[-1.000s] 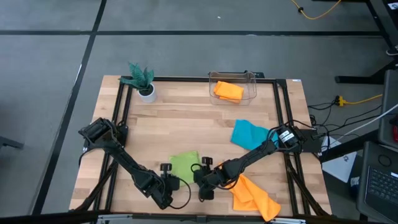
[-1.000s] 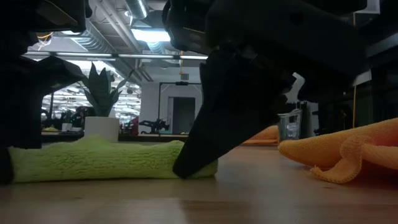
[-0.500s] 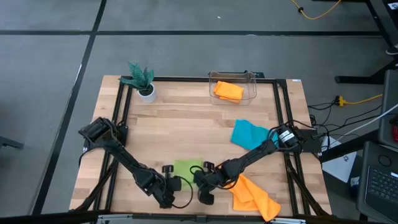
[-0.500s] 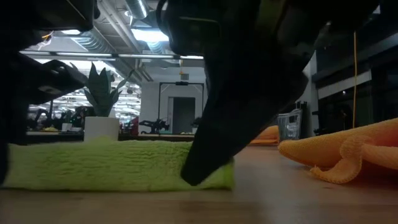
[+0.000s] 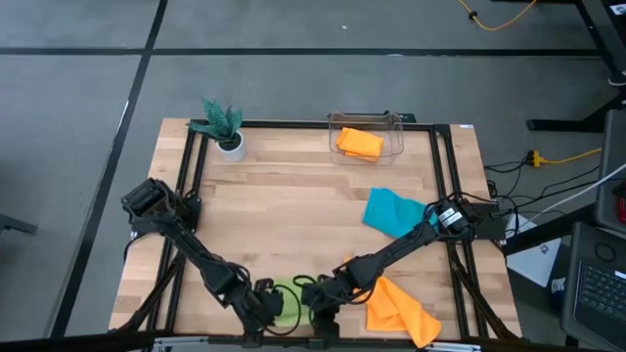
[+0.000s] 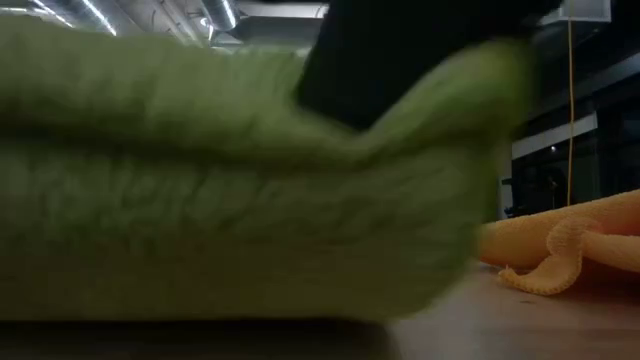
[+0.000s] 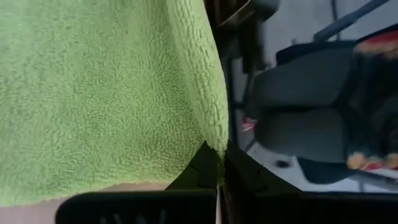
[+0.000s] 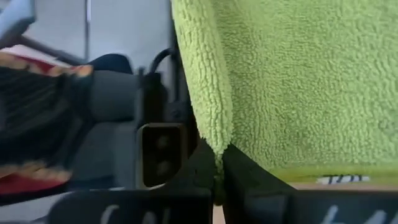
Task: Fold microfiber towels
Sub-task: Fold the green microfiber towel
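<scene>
I see the lime green towel (image 5: 287, 299) at the bottom middle of the high view. My left gripper (image 5: 265, 305) pinches its left corner and my right gripper (image 5: 320, 299) pinches its right corner. Up close, the towel fills the low view.

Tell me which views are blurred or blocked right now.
Low view: the lime green towel fills most of the picture, soft and out of focus; an orange towel shows beside it. Both wrist views: sharp pile on the green towel, blurred room behind. High view: clear.
</scene>
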